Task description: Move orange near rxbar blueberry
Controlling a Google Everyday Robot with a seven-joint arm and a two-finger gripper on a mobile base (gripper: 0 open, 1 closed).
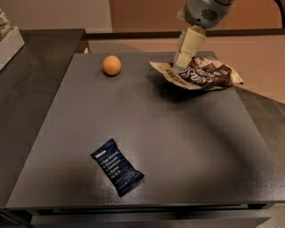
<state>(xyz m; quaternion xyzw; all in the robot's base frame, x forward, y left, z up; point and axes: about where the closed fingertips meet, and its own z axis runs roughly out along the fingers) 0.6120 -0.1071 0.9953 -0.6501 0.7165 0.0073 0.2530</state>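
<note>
- Camera view: the rxbar blueberry [117,167] is my landmark; it lies flat on the dark grey tabletop [178,133] close to the near edge, turned at a slant, with its white text lines facing up
- The orange [111,65] sits well apart from the rxbar blueberry, far behind it near the tabletop's back edge, and it stands alone with nothing touching it
- A crinkled brown-and-cream snack bag [207,75] lies far behind the rxbar blueberry and off to its right, at the back right corner
- The gripper [182,61] hangs from the grey arm [202,11], far behind and to the right of the rxbar blueberry; its cream tip is at the bag's left end
- I cannot tell whether the gripper is open or closed, nor whether it touches the bag, but it has hold of nothing
- A darker counter [26,89] lies to the left of the rxbar blueberry, beyond the tabletop's edge
</note>
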